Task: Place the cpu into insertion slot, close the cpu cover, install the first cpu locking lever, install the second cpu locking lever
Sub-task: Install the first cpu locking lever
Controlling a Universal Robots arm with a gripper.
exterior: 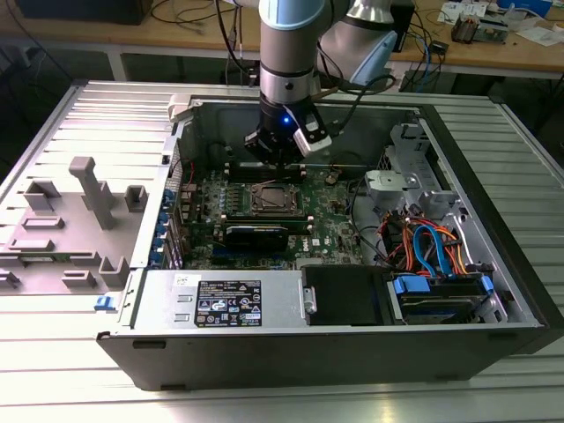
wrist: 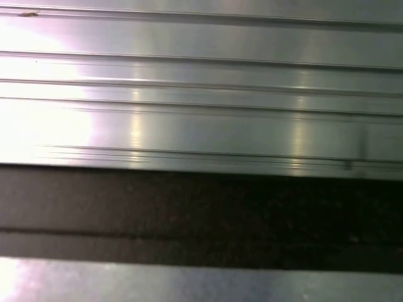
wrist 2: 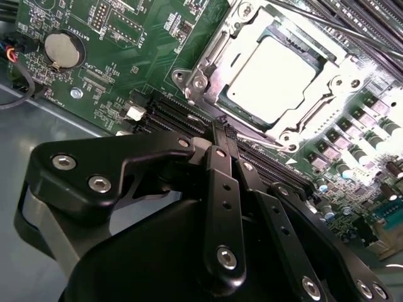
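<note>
Already the chip [wrist 2: 272, 74] lies in its socket [wrist 2: 327, 63] under the cover [wrist 2: 221, 47]. The tool [wrist 2: 223, 131], fingers pressed together, hangs just beside its 12 o'clock edge and could scrape the memory slots [wrist 2: 173, 113].

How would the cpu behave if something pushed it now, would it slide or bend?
The cpu looks like a flat metal-topped chip, so probably stiff. It sits inside the cpu cover frame, so it likely would not slide. Its smooth shiny top may be slippery.

Even bright light, glare on cpu [wrist 2: 271, 74] (whited out), blurred rails
</note>
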